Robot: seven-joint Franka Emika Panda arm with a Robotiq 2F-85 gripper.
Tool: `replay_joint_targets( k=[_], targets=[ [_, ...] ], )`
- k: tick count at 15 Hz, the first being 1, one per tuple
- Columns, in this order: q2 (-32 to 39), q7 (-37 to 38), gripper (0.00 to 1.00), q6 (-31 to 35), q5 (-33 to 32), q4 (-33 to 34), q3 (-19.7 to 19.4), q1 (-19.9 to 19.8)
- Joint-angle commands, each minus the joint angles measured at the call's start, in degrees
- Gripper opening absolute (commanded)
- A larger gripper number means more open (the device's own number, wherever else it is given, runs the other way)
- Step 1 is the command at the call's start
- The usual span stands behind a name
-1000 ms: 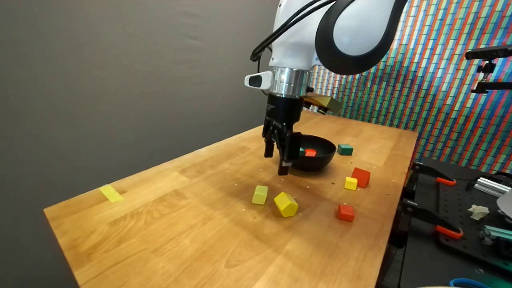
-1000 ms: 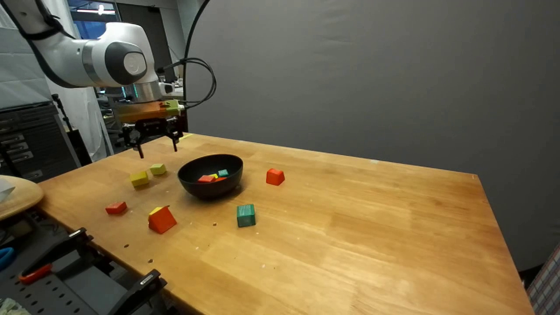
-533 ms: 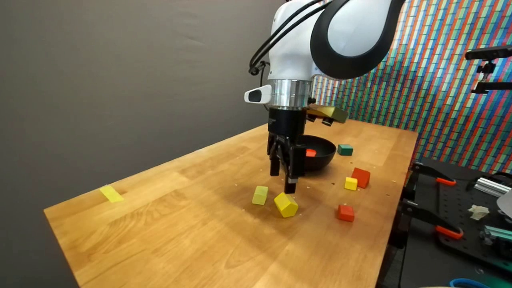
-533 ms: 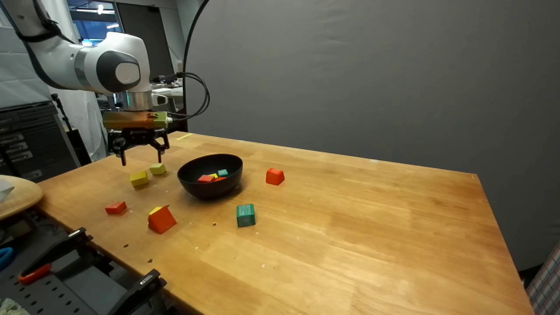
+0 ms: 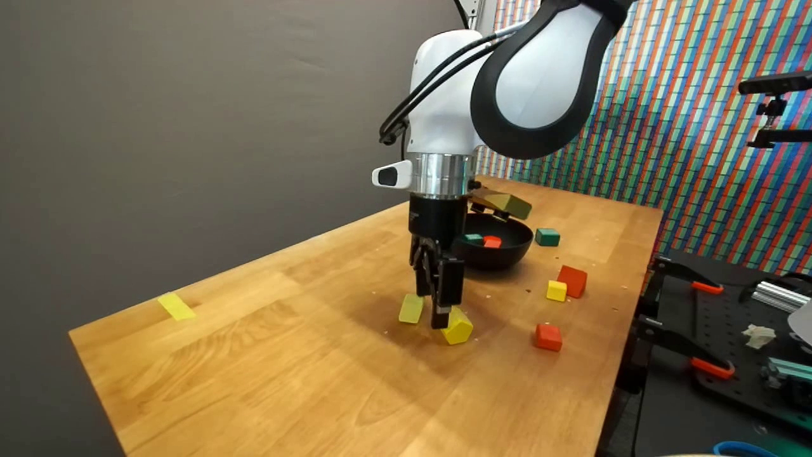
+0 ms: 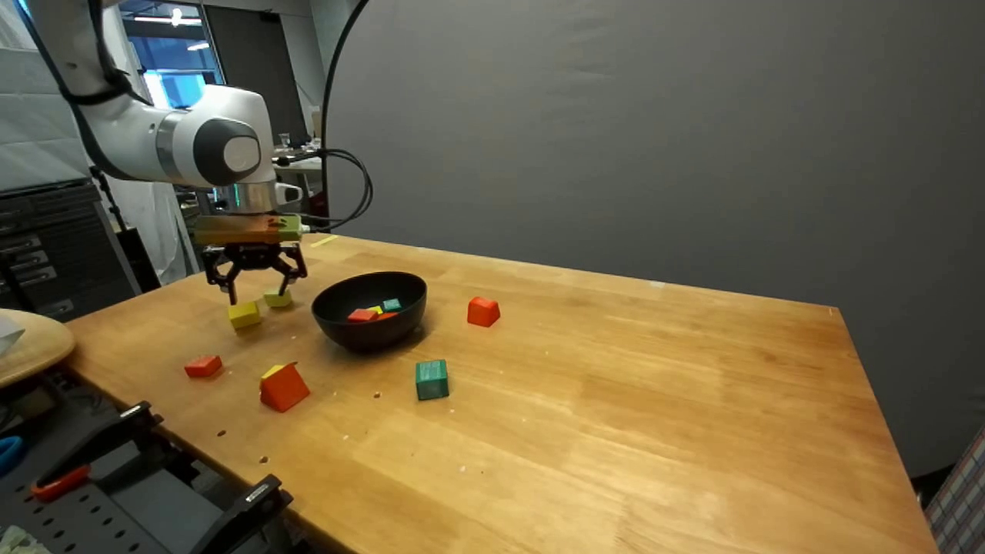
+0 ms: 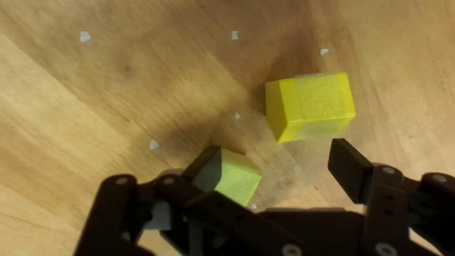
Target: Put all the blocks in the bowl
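Observation:
My gripper [image 7: 275, 158] is open and empty, pointing down just above two blocks; it shows in both exterior views [image 5: 431, 310] [image 6: 258, 296]. The pale yellow-green block [image 7: 238, 177] lies beside one finger, partly hidden by it. The bright yellow block [image 7: 312, 106] lies just ahead of the fingers. The black bowl [image 6: 369, 335] holds several red, green and yellow blocks. Outside it lie a small red block [image 5: 548, 337], a larger red block [image 5: 573, 281] with a small yellow block [image 5: 556, 291] against it, a green block [image 5: 547, 237] and another red block [image 6: 483, 312].
A flat yellow strip [image 5: 176, 306] lies near the table's far corner. Black clamps [image 5: 685, 352] with orange parts grip the table's edge. A round wooden surface [image 6: 35, 350] stands beside the table. A grey wall [image 5: 222, 127] runs behind it.
The gripper has come down and away from above the bowl's side to close over the two yellow blocks, staying open. The blocks and bowl have not moved.

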Motion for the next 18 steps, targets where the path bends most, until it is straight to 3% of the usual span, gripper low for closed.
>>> replay_joint_targets(
  k=[1, 4, 6, 8, 9, 11, 13, 17, 18],
  targets=[
    [3.53, 4.44, 0.61, 2.38, -5.63, 3.71, -4.09, 3.50],
    [5.17, 6.35, 0.50, 2.99, -8.35, 5.49, -5.38, 4.86],
    [5.59, 7.18, 0.30, 2.98, -9.31, 6.35, -5.74, 5.32],
    [5.57, 7.59, 0.28, 3.01, -9.58, 6.88, -5.61, 5.58],
    [5.72, 7.75, 0.36, 2.99, -9.67, 7.28, -5.58, 5.74],
    [6.03, 7.72, 0.60, 2.79, -9.48, 7.99, -5.26, 5.81],
    [6.24, 7.72, 0.66, 2.77, -9.39, 8.59, -5.00, 6.01],
    [7.03, 7.76, 0.98, 2.72, -9.61, 10.24, -4.93, 6.92],
    [7.32, 7.73, 1.00, 2.58, -9.76, 10.71, -5.01, 7.20]
  ],
)
